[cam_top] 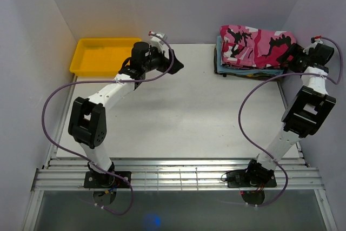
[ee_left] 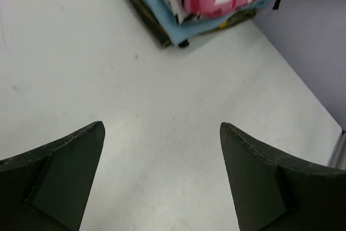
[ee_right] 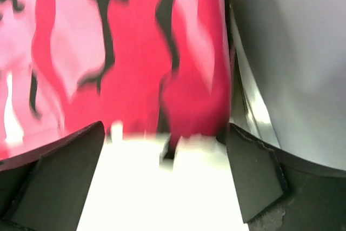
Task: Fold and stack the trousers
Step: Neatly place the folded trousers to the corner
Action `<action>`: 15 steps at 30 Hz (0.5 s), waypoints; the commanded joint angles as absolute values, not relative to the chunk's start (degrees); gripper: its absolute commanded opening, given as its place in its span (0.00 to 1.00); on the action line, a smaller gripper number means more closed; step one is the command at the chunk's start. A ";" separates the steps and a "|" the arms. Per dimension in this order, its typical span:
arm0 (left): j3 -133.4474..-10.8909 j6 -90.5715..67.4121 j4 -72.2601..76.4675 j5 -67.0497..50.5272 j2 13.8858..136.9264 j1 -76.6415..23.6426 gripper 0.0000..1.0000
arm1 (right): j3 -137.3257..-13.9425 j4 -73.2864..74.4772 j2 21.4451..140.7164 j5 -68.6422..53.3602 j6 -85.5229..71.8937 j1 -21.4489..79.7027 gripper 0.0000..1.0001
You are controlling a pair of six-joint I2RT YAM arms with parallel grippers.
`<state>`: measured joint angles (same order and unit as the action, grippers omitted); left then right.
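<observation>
Open white table (cam_top: 189,112) surface left of folded cloth stack (cam_top: 248,70), grey right wall (cam_top: 330,20) adjacent, left end effector (ee_left: 162,128) fingers apart, right end effector (ee_right: 163,128) fingers apart at stack, pink, magenta, white and black camouflage cloth trousers (cam_top: 254,46) folded on top, far-right corner.

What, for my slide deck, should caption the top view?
Folded trousers crown the far-right pile, right gripper beside them.

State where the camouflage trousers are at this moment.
Top view: the trousers lie folded atop the cloth stack at the table's far right corner, right beside the right gripper.
</observation>
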<state>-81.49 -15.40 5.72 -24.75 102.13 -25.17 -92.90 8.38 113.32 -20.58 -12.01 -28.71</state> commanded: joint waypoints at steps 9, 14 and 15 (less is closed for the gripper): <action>-67.33 -15.91 -6.16 -35.33 89.48 -22.50 0.98 | -91.21 8.88 96.94 -33.68 -1.06 -23.40 0.65; -66.97 -15.03 -5.54 -34.46 87.63 -22.15 0.98 | -107.46 8.26 110.10 -27.96 2.28 -11.53 0.18; -66.97 -15.12 -5.54 -34.28 87.54 -21.89 0.98 | -113.58 8.61 115.00 -25.86 2.55 -10.30 0.08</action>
